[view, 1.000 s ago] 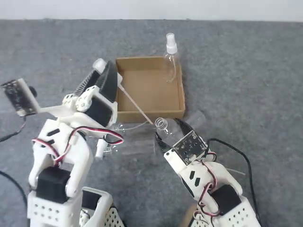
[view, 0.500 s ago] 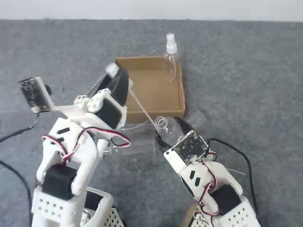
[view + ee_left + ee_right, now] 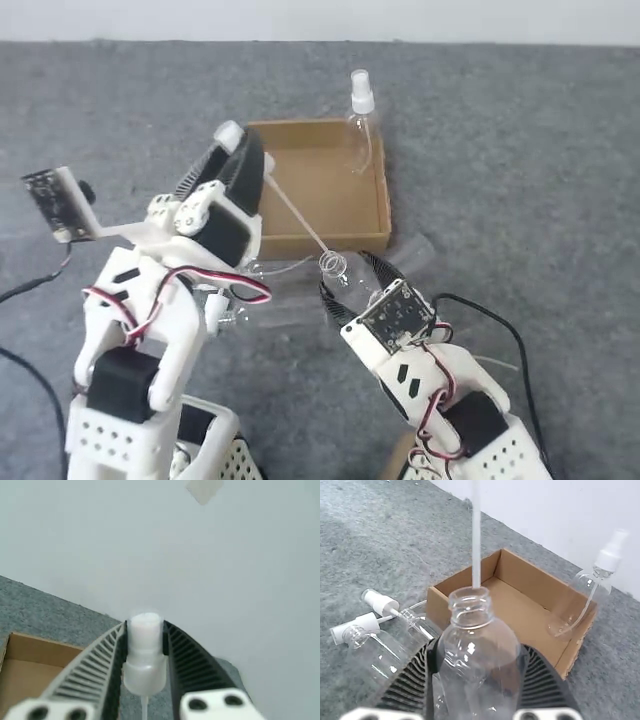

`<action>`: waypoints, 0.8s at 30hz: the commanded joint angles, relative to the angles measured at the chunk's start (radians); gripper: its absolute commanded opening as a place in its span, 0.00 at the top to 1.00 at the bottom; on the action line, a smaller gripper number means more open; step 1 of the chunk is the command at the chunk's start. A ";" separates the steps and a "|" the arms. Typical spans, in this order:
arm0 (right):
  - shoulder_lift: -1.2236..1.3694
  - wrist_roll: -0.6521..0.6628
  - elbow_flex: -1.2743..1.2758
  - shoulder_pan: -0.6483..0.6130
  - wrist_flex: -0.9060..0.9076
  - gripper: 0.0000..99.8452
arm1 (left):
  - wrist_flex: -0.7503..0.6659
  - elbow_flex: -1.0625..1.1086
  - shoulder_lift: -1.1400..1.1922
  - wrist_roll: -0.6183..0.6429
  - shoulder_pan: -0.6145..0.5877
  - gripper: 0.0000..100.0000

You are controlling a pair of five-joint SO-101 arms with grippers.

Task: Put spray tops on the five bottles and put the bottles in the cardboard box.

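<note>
My left claw (image 3: pixel 145 626) is clamped on a spray top (image 3: pixel 145 667) — its tube tip sits at the mouth of the bottle (image 3: pixel 475 645). My right claw (image 3: pixel 477 652) grips that bottle upright.

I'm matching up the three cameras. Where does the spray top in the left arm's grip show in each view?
High view: the spray top sits in the left gripper's jaws over the cardboard box's edge, tube slanting to the open bottle.
Left wrist view: the spray top is clamped between the jaws, box beyond.
Right wrist view: its tube meets the open bottle's mouth, before the box.
Shared landmark: the cardboard box.
</note>
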 commanded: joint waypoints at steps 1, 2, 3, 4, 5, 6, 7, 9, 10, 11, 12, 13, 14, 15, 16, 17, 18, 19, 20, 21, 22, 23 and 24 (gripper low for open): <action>-0.015 0.020 -0.017 -0.010 -0.018 0.98 | -0.035 -0.008 -0.015 0.003 -0.034 0.99; -0.015 0.020 -0.017 -0.010 -0.018 0.98 | -0.032 -0.005 -0.015 0.003 -0.034 0.99; -0.015 0.020 -0.017 -0.008 -0.018 0.98 | -0.032 0.004 -0.015 0.003 -0.032 0.99; -0.015 0.018 -0.017 -0.007 -0.018 0.98 | -0.034 0.012 -0.015 0.003 -0.023 0.99; -0.015 0.018 -0.017 -0.007 -0.018 0.98 | -0.034 0.019 -0.015 0.003 -0.015 0.99; -0.015 0.018 -0.017 -0.007 -0.019 0.98 | -0.034 0.027 -0.015 0.002 -0.005 0.99; -0.015 0.018 -0.018 -0.005 -0.019 0.98 | -0.034 0.036 -0.015 0.002 0.008 0.99; -0.015 0.017 -0.021 -0.005 -0.019 0.98 | -0.034 0.053 -0.015 0.000 0.034 0.99; -0.015 0.017 -0.021 -0.005 -0.019 0.98 | -0.034 0.059 -0.015 -0.006 0.041 0.99; -0.015 0.017 -0.021 -0.005 -0.019 0.98 | -0.035 0.065 -0.015 -0.020 0.048 0.99; -0.015 0.017 -0.021 -0.005 -0.019 0.98 | -0.037 0.073 -0.015 -0.028 0.055 0.99; -0.015 0.017 -0.021 -0.005 -0.019 0.98 | -0.038 0.076 -0.015 -0.032 0.061 0.99; -0.015 0.017 -0.021 -0.005 -0.019 0.98 | -0.038 0.081 -0.015 -0.034 0.063 0.99; -0.015 0.017 -0.023 -0.005 -0.019 0.98 | -0.038 0.085 -0.015 -0.034 0.063 0.99; -0.015 0.017 -0.023 -0.005 -0.019 0.98 | -0.037 0.085 -0.015 -0.034 0.063 0.99; -0.015 0.017 -0.023 -0.005 -0.019 0.98 | -0.035 0.088 -0.015 -0.034 0.063 0.99; -0.015 0.017 -0.025 -0.005 -0.019 0.98 | -0.034 0.096 -0.015 -0.034 0.063 0.99; -0.015 0.017 -0.025 -0.005 -0.019 0.98 | -0.035 0.105 -0.015 -0.034 0.064 0.99; -0.015 0.017 -0.025 -0.005 -0.019 0.98 | -0.035 0.111 -0.015 -0.034 0.064 0.99; -0.015 0.017 -0.025 -0.005 -0.019 0.98 | -0.035 0.120 -0.015 -0.034 0.064 0.99; -0.015 0.017 -0.025 -0.004 -0.019 0.98 | -0.035 0.128 -0.015 -0.034 0.069 0.99; -0.015 0.015 -0.025 -0.004 -0.019 0.98 | -0.034 0.136 -0.015 -0.035 0.083 0.99; -0.015 0.015 -0.025 -0.004 -0.019 0.98 | -0.032 0.145 -0.015 -0.038 0.098 0.99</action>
